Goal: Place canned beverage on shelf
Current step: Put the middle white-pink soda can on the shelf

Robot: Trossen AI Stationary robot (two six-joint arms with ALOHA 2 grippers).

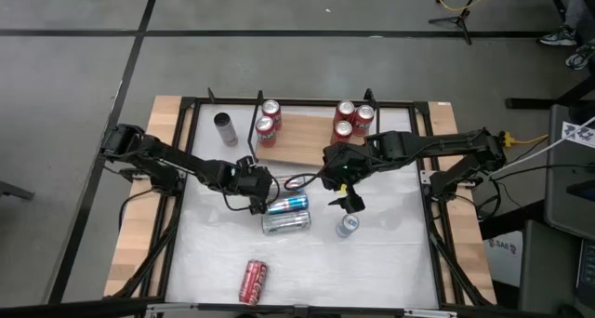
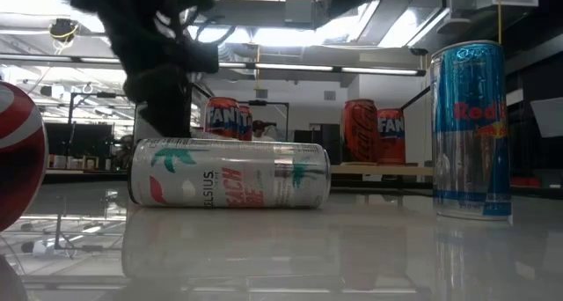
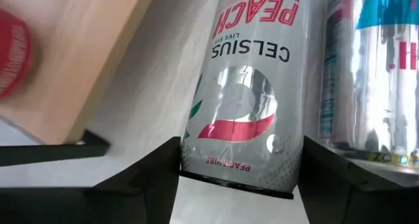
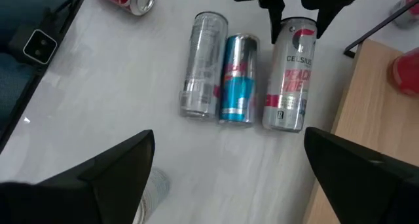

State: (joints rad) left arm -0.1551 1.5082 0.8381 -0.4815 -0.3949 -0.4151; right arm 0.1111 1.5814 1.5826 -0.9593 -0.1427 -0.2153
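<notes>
A white Celsius can [image 4: 287,80] lies on the table beside the wooden shelf [image 1: 302,141], parallel to a blue Red Bull can [image 1: 288,204]. My left gripper [image 1: 260,188] reaches in from the table's left and is shut on this can's end, which fills the left wrist view [image 3: 245,99]. My right gripper [image 1: 346,200] hangs open above the table with nothing between its fingers, over an upright Red Bull can [image 1: 346,225]. On the shelf stand two red cans [image 1: 268,118] at its left end and three [image 1: 351,118] at its right end. My left gripper pinches the Celsius can's top end between its two fingers [image 3: 154,168], one on each round side. The fingers slant down from the table's left and lie along the can. Whether the held end is off the table I cannot tell.
A silver can [image 1: 286,222] lies on the near side of the blue one and fronts the low view [image 2: 229,173]. A dark can [image 1: 225,127] stands left of the shelf. A red cola can [image 1: 253,279] lies near the front edge. Black frame rods border the table.
</notes>
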